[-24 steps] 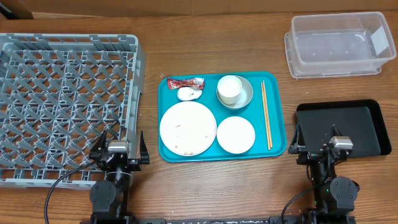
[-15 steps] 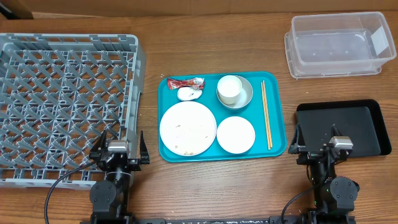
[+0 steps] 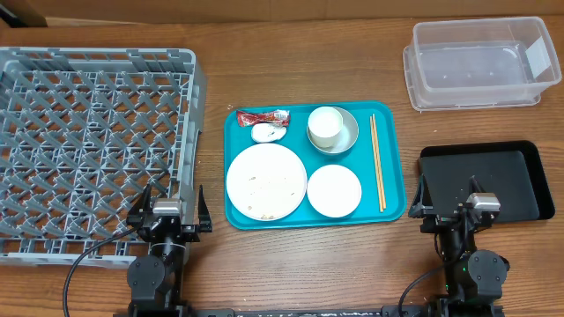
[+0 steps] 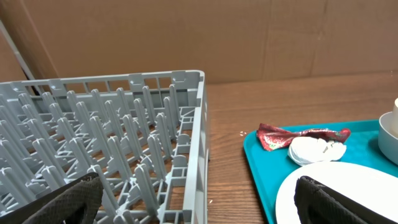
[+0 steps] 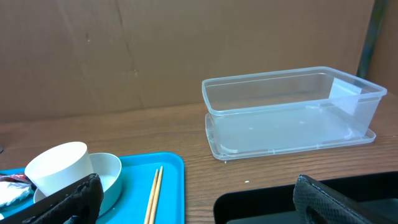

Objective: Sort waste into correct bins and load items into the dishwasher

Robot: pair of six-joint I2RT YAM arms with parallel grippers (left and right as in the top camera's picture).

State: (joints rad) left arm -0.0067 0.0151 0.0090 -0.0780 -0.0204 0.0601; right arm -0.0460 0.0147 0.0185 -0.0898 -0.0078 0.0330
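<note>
Here: wooden table (image 3: 308,264), brown cardboard backdrop (image 4: 280,37); left claw (image 3: 172,202), right claw (image 3: 465,199) gaping, empty.

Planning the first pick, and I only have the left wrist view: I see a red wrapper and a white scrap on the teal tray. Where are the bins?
Observer: A clear tub sits at the table's far right.
Operator: Any second bin?
Observer: A black tray lies right of the teal tray, on the tub's near side.
Operator: Chopsticks anywhere?
Observer: The chopsticks lie on the teal tray, along its right side.
</note>
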